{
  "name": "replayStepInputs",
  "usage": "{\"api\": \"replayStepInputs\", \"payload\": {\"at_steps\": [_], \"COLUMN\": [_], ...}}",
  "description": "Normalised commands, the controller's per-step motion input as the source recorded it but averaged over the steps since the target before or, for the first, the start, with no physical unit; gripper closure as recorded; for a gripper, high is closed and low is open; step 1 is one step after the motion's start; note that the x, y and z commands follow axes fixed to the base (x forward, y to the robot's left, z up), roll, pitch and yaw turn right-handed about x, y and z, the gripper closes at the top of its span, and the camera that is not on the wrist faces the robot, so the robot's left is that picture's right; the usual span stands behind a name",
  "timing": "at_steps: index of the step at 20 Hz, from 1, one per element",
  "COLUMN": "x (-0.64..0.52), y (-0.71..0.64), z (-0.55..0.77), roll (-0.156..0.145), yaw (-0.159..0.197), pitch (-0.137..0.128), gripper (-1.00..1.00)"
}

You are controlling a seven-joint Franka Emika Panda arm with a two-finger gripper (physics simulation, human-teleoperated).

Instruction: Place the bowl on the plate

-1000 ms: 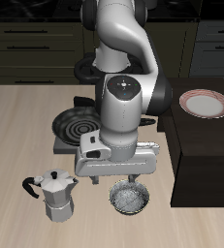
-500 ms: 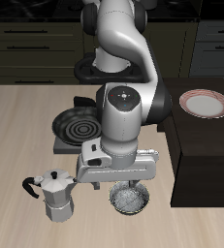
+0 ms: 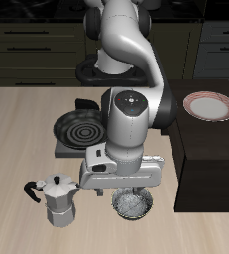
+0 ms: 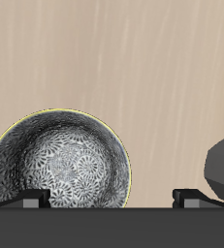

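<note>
While the bowl is sited on the counter near its front edge, just beside the moka pot, the tool is hung directly above it.

Item, bowl: small, round, dark outside, speckled white-grey inside; upright, empty, resting on the counter, not lifted. No long axis is offered, so any rim point serves.

Item, tool: two fingers spread apart, nothing held; both tips are seen in the wrist view. One finger is placed over the bowl's interior, the other outside the rim over bare wood, so the near wall is judged to be straddled. A straight descent is judged to be what a rim grasp calls for.

Item, plate: white centre, reddish-pink rim band, set on the dark raised block, well apart from the bowl, farther back and higher.

Item, frying pan: black, spiral-patterned, farther back, beside the arm.

Step in hand, as judged: approach to grasp; lift and carry not yet begun.
</note>
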Motion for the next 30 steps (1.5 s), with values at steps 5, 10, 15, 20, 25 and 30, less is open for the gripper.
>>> {"api": "replayStepInputs", "payload": {"at_steps": [5,10,15,20,25,30], "x": [0.0,0.03,0.01,0.0,0.05,0.01], "y": [-0.03,-0.02,-0.03,0.01,0.01,0.06], "z": [-0.09,-0.1,-0.03,-0.08,-0.12,-0.12], "roll": [0.004,-0.004,-0.002,-0.005,0.004,0.009], "yaw": [-0.008,-0.004,-0.002,0.003,-0.004,0.001], "pitch": [0.023,0.02,0.008,0.016,0.019,0.017], "gripper": [-1.0,-1.0,-1.0,-1.0,-1.0,-1.0]}}
